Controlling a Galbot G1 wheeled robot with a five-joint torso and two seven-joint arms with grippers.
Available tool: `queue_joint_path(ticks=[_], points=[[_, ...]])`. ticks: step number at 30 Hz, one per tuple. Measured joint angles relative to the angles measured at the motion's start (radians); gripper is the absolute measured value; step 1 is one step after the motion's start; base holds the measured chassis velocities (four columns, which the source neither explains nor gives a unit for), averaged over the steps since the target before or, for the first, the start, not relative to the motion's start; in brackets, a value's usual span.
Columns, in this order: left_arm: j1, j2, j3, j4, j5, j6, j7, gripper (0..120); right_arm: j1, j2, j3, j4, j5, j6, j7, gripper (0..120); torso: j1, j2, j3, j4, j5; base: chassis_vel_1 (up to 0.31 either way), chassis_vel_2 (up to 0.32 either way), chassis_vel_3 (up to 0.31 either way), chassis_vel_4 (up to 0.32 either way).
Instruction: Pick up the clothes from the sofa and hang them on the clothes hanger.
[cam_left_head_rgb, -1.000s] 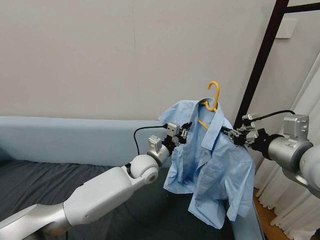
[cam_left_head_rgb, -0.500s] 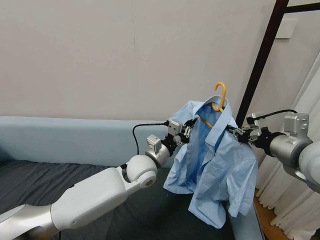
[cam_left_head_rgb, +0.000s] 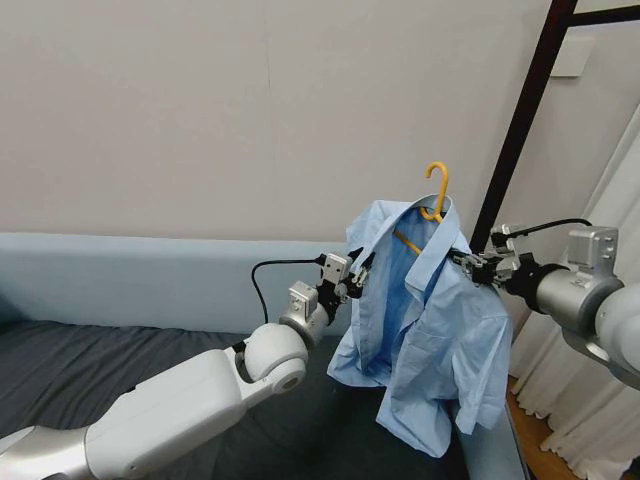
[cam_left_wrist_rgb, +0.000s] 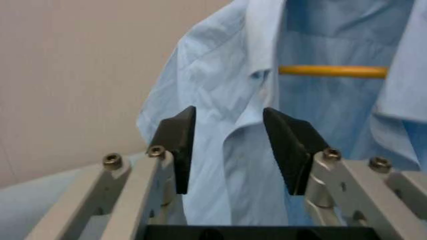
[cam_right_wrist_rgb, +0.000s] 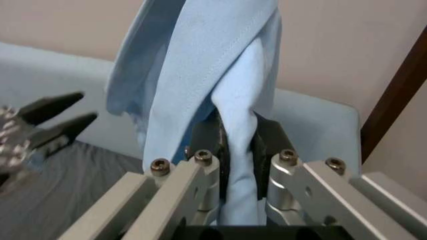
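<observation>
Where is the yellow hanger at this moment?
In the head view, the yellow hanger sits inside the collar of the blue shirt, right of centre and just left of the dark pole. The right pincer grips the shirt beside it.

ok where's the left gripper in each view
head view: left gripper mid-frame, open, by the shirt's left edge.
left wrist view: its own, close up, open toward the shirt.
right wrist view: its dark fingers farther off, beside the shirt.
shared landmark: the shirt, which the right gripper pinches.
</observation>
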Motion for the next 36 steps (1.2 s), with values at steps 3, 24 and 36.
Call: queue_joint_path(ticks=[3, 24, 36], points=[[0.245, 0.086, -0.14, -0.119, 0.026, -0.018, 0.002, 71, 0.016, -0.015, 0.049, 0.016, 0.104, -0.009, 0.075, 8, 0.0, 0.0, 0.0, 0.0003, -0.0001, 0.0, 0.0, 0.0, 0.0], [1.02, -0.057, -0.68, -0.266, 0.32, -0.144, 0.082, 100, 0.297, -0.272, 0.093, -0.055, 0.446, -0.117, 0.209, 8, 0.0, 0.0, 0.0, 0.0002, 0.0001, 0.0, 0.0, 0.0, 0.0], [1.262, -0.244, -0.796, -0.251, 0.537, -0.25, 0.125, 100, 0.253, -0.251, 0.105, -0.122, 0.214, -0.159, 0.219, 8, 0.0, 0.0, 0.0, 0.0004, 0.0004, 0.0, 0.0, 0.0, 0.0]])
